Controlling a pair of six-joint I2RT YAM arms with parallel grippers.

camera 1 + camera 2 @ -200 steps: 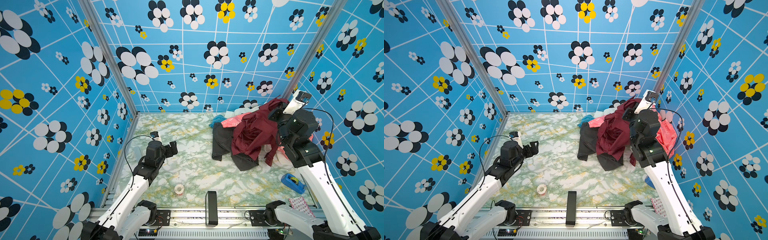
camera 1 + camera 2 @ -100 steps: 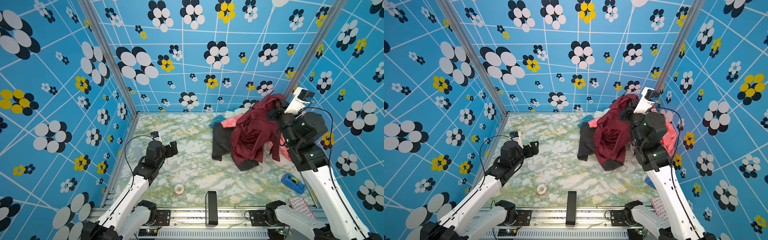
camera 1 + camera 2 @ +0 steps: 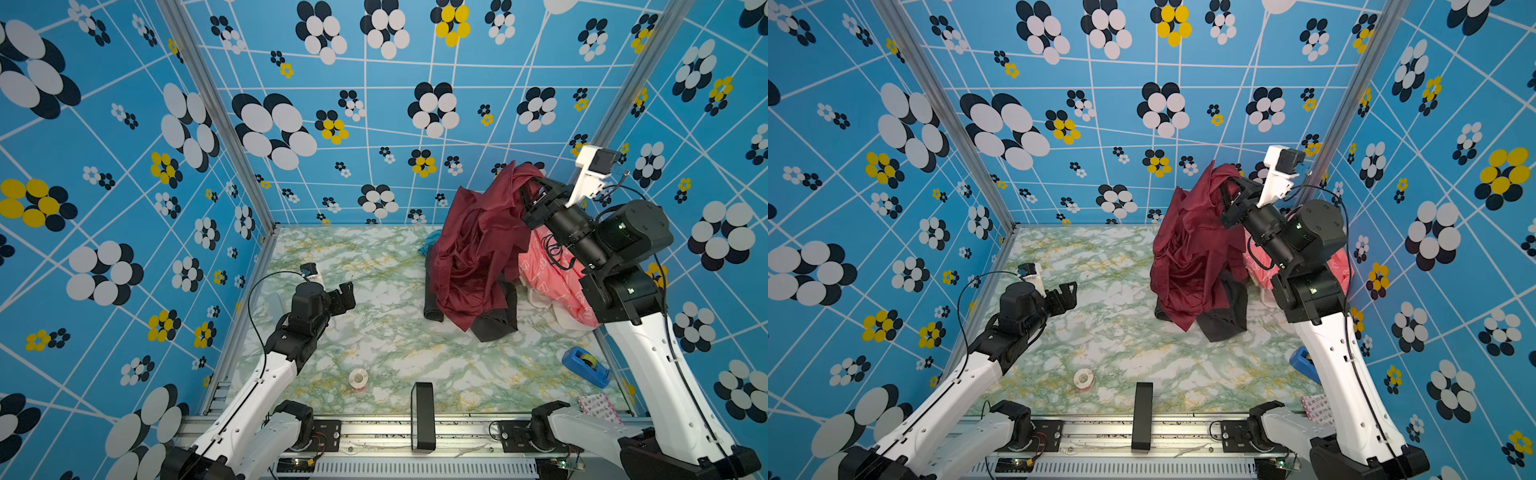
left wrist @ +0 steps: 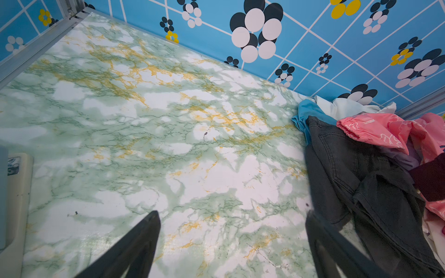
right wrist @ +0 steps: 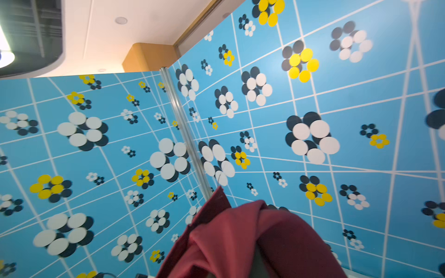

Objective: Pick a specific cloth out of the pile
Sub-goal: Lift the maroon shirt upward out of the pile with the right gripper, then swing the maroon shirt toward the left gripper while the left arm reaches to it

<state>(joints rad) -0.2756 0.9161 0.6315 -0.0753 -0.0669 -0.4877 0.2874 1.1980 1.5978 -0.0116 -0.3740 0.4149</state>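
The cloth (image 3: 473,253) (image 3: 1192,253), dark maroon and slightly shiny, hangs in long folds from my right gripper (image 3: 528,192) (image 3: 1228,190), which is shut on its upper edge high above the back right corner. Its lower end still drapes onto the pile. In the right wrist view the cloth (image 5: 240,240) bunches over the jaws and hides them. The pile (image 3: 552,282) holds a pink printed jacket (image 4: 385,134), a dark grey garment (image 3: 496,322) (image 4: 349,168), plus blue (image 4: 305,113) and white pieces. My left gripper (image 3: 347,291) (image 4: 232,213) hovers open and empty over bare table at the left.
A small tape roll (image 3: 358,378) lies near the front middle, beside a black upright block (image 3: 422,415) on the front rail. A blue tape dispenser (image 3: 584,365) and a pink-printed packet (image 3: 598,409) sit at the front right. Patterned blue walls enclose the marbled table (image 3: 374,332).
My right gripper has risen and swung to the left, pulling more of the maroon cloth up off the pile. The left arm has stayed put.
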